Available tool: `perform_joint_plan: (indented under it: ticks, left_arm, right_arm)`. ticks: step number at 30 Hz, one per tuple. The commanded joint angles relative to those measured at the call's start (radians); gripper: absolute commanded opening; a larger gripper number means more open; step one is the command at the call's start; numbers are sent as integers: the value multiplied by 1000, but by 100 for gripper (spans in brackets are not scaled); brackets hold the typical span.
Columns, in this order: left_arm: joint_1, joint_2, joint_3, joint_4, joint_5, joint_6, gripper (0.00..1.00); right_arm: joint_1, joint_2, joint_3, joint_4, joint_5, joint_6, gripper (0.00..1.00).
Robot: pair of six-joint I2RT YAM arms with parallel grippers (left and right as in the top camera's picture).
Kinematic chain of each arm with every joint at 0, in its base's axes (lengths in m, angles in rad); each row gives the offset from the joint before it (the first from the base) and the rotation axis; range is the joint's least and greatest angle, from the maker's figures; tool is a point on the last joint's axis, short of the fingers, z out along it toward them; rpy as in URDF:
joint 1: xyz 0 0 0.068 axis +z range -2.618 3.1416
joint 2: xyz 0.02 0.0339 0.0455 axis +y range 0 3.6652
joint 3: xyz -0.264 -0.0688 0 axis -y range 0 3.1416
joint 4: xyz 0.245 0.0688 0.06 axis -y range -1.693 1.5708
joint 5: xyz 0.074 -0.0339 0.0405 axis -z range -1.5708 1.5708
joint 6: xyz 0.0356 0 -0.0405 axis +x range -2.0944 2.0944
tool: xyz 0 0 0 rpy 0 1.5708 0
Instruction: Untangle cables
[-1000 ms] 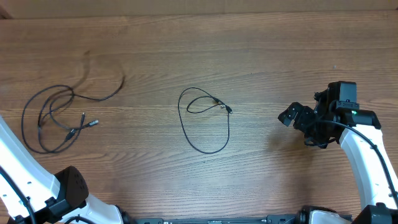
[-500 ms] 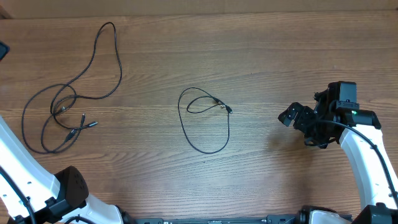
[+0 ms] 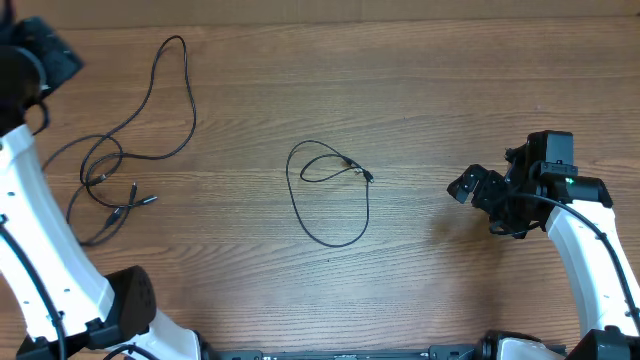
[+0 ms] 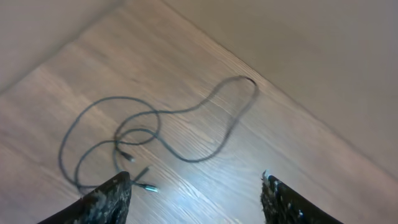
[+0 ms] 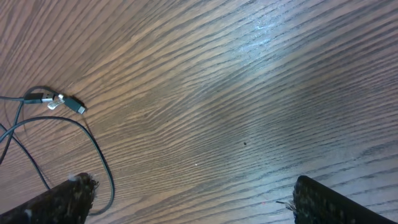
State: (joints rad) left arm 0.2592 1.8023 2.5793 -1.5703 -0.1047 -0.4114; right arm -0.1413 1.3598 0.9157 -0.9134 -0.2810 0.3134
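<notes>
Left of the table lies a tangle of thin black cables (image 3: 120,150), one long loop reaching toward the back edge and the silver-tipped plugs (image 3: 140,198) at the front. My left gripper (image 3: 58,56) hovers at the back left corner, apart from the tangle. In the left wrist view the same cables (image 4: 155,124) lie on the wood beyond my left gripper (image 4: 196,186), which is open and holds nothing. A separate cable loop (image 3: 330,195) lies mid-table. My right gripper (image 3: 465,187) stands open to its right. In the right wrist view that loop and its plug ends (image 5: 59,101) lie left of my right gripper (image 5: 193,199).
The white left arm (image 3: 40,230) crosses over the left edge of the tangle and hides part of it. The wooden table's back edge (image 4: 298,118) runs just behind the long loop.
One second ago the long loop was a blur; since then it lies stretched toward the back edge. The left arm has swung in over the table's left side. The right arm has not moved.
</notes>
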Motion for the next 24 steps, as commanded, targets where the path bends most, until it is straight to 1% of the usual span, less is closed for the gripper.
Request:
perform_joint_plan:
  ticks: [1, 3, 5, 6, 7, 9, 11, 17, 24]
  left_arm:
    - [-77, 10, 8, 10, 31, 95, 68]
    - [-123, 10, 8, 12, 71, 145, 70]
    - [-166, 11, 8, 11, 117, 196, 78]
    - [-188, 15, 7, 11, 140, 220, 84]
    - [-206, 18, 7, 10, 160, 241, 86]
    - [-249, 32, 6, 3, 204, 298, 87]
    - [-285, 49, 3, -5, 226, 327, 87]
    - [-365, 123, -7, -40, 230, 326, 93]
    - [-477, 246, -7, -69, 236, 318, 94]
  right_arm:
    - [8, 5, 0, 3, -2, -5, 100]
    - [8, 5, 0, 3, -2, -5, 100]
    - [8, 5, 0, 4, -2, -5, 100]
    - [8, 5, 0, 4, -2, -5, 100]
    - [8, 5, 0, 4, -2, -5, 100]
    - [8, 5, 0, 4, -2, -5, 100]
    - [8, 5, 0, 5, -2, -5, 100]
    - [8, 5, 0, 5, -2, -5, 100]
    - [8, 5, 0, 10, -2, -5, 100]
